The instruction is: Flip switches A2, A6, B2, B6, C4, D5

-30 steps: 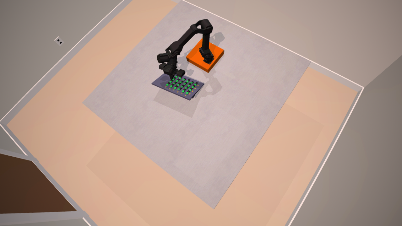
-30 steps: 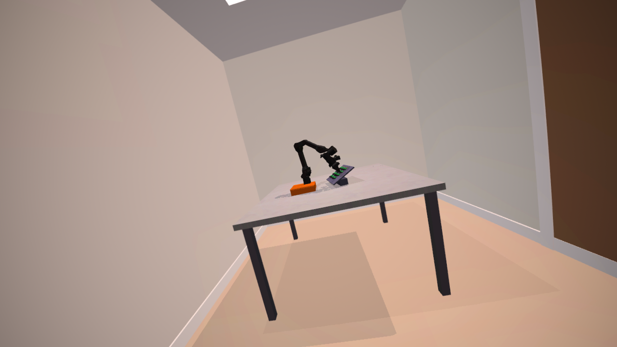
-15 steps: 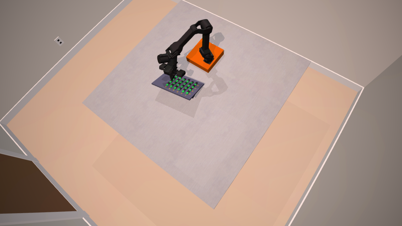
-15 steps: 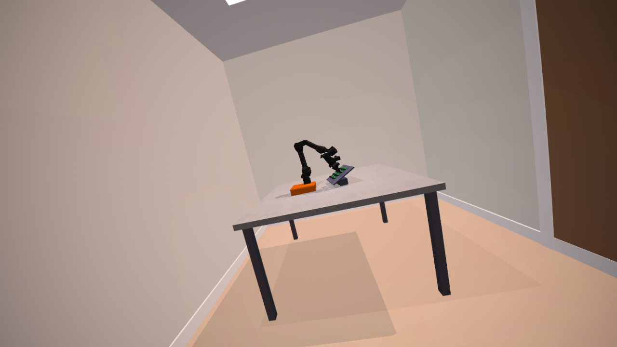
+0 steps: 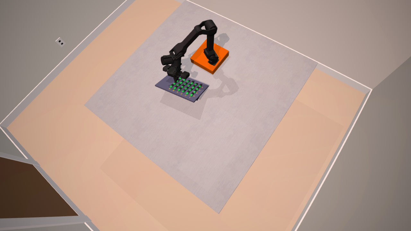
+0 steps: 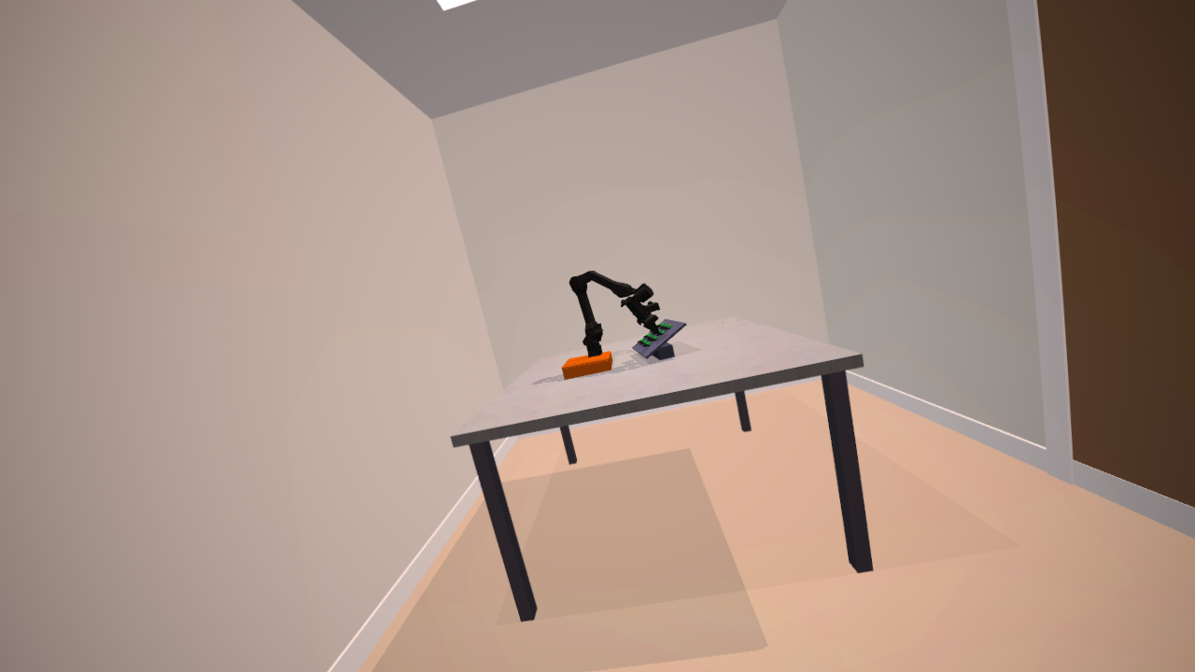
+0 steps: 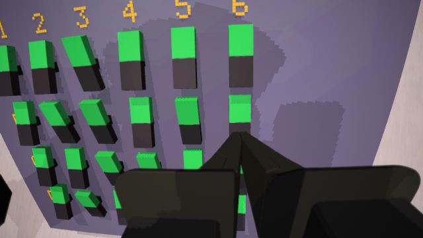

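Note:
The tilted purple panel (image 5: 162, 84) (image 6: 674, 329) (image 7: 314, 76) carries green-and-dark switches. My gripper (image 5: 175, 81) (image 6: 657, 331) (image 7: 238, 138) is shut and empty. Its tips are at the near, dark end of switch B6 (image 7: 240, 109); I cannot tell whether they touch. B6 looks dark end raised. Switch A6 (image 7: 240, 55), straight beyond it, and switch A2 (image 7: 41, 56), at the upper left of the wrist view, also look dark end raised. Switch C4 (image 7: 147, 160) looks green end raised and is partly hidden by the left finger. D5 is hidden behind the gripper.
Switch B5 (image 7: 188, 112) stands just left of the fingertips, and switch A5 (image 7: 184, 43) is beyond it. Bare panel lies right of column 6. The arm stands on an orange base block (image 5: 219, 51) (image 6: 587, 365) on the grey table (image 5: 201, 149) (image 6: 709, 368).

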Robot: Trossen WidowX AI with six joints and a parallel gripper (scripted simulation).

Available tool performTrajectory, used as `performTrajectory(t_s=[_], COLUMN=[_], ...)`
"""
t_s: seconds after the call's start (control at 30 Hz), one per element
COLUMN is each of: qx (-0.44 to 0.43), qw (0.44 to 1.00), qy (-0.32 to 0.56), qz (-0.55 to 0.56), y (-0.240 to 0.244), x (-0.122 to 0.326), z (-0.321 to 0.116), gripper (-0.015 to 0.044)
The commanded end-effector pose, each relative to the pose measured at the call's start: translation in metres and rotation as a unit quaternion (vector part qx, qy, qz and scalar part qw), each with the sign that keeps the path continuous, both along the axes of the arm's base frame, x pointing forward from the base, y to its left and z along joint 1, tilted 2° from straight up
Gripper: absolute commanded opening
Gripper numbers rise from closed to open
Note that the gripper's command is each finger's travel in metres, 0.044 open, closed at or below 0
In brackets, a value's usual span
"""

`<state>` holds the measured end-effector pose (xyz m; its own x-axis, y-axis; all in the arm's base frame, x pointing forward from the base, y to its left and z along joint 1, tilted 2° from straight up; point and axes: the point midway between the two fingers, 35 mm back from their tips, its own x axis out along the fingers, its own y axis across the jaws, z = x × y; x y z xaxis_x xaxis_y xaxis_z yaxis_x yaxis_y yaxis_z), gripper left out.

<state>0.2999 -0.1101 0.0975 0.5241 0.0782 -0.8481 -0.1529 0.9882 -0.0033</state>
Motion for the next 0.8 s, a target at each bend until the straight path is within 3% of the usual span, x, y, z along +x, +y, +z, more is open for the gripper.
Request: performTrajectory(t_s=[0.0,0.77], qx=[0.000,0.000], qw=[1.000,1.000], qy=[0.001,0.000], qz=[-0.003,-0.003], y=[-0.0005,-0.0002], x=[0.0003,0.0018], z=[-0.0008,-0.0035], gripper=[0.0000,0.0000])
